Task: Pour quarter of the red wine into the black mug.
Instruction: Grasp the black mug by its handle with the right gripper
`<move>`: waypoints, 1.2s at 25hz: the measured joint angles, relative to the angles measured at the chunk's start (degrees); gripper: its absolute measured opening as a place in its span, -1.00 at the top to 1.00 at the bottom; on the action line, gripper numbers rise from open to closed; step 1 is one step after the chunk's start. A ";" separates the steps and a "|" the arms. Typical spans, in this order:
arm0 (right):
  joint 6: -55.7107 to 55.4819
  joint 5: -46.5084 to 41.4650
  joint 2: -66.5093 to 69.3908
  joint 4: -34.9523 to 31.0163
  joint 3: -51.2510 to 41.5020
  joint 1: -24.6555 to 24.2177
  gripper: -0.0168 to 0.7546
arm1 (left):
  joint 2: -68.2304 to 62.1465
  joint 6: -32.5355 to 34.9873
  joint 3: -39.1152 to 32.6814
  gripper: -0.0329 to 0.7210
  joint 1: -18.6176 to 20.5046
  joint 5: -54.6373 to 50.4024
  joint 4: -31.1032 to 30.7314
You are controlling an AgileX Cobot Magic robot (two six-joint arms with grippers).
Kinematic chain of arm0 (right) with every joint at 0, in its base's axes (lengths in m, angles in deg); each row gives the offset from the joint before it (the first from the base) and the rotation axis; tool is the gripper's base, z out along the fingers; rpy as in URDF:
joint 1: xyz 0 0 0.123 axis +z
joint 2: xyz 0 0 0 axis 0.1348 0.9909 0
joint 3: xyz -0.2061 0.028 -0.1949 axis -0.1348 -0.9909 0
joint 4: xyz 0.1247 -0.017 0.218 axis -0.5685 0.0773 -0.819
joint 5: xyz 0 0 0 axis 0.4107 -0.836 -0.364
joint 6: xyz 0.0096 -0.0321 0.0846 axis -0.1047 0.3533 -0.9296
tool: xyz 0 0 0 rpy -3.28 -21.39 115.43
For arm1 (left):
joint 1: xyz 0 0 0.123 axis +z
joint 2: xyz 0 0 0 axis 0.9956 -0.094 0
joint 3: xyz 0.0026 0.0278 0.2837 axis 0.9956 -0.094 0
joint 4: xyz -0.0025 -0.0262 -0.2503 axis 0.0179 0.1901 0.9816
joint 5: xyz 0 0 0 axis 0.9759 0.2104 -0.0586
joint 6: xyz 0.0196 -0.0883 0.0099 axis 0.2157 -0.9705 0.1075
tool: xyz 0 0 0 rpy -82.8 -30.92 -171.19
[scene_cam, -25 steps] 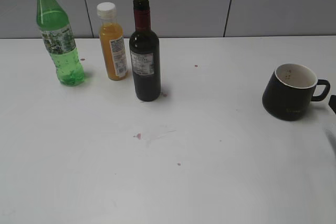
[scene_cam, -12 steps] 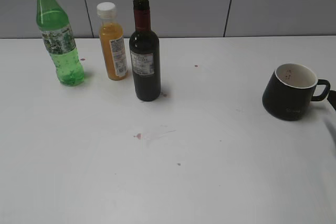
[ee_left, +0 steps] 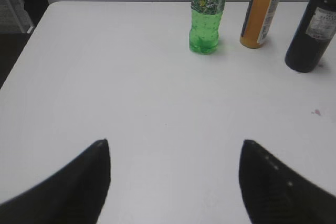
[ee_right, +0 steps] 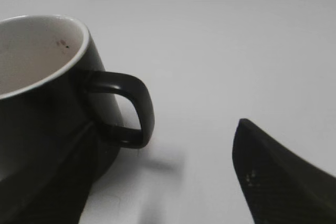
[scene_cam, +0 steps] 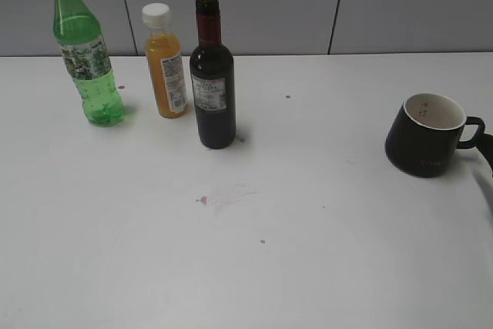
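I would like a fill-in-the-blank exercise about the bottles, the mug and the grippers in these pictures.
1. The green bottle stands ____ of the orange juice bottle in the exterior view.
2. The red wine has ____ cap on its neck.
3. The black mug has its handle turned toward the ____ gripper.
4. The left gripper holds ____.

Missing words: left; no; right; nothing

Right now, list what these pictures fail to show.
- Dark glass wine bottle: fill level unseen through dark glass; top cropped in left wrist view.
- Squat matte black mug: base lettering too small in exterior view.
- Right tool: left finger hidden against the mug in right wrist view.
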 joint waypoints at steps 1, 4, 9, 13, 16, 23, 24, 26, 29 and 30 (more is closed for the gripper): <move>0.00 0.00 0.00 0.00 0.17 0.00 -0.62 | 0.00 0.00 0.00 -0.60 0.00 0.00 0.00; 0.00 0.00 0.12 -0.11 0.34 0.00 -0.62 | 0.00 0.00 0.00 -0.60 0.00 0.00 0.00; 0.00 0.00 2.09 -1.15 0.54 0.93 -0.62 | 0.00 0.00 0.00 -0.60 0.00 0.00 0.00; 0.00 0.00 3.03 -3.98 1.63 3.77 -0.62 | 0.00 0.00 0.00 -0.60 0.00 0.00 0.00; 0.00 0.05 3.88 -4.97 2.50 4.79 -0.62 | 0.00 0.00 0.00 -0.60 0.00 0.00 0.00; 0.27 0.05 4.13 -6.27 3.27 4.85 -0.62 | 0.00 0.00 0.00 -0.60 0.00 0.00 0.00; 0.35 0.05 4.13 -6.38 3.46 4.85 -0.62 | 0.00 0.00 0.00 -0.60 0.00 0.00 0.00; 0.42 0.05 4.55 -6.59 3.83 4.85 -0.62 | 0.00 0.00 0.00 -0.60 0.00 0.00 0.00; 0.42 0.05 5.55 -6.59 4.96 4.85 -0.62 | 0.00 0.00 0.00 -0.60 0.00 0.00 0.00; 0.42 0.05 5.80 -6.59 5.24 4.99 -0.62 | 0.00 0.00 0.00 -0.60 0.00 0.00 0.00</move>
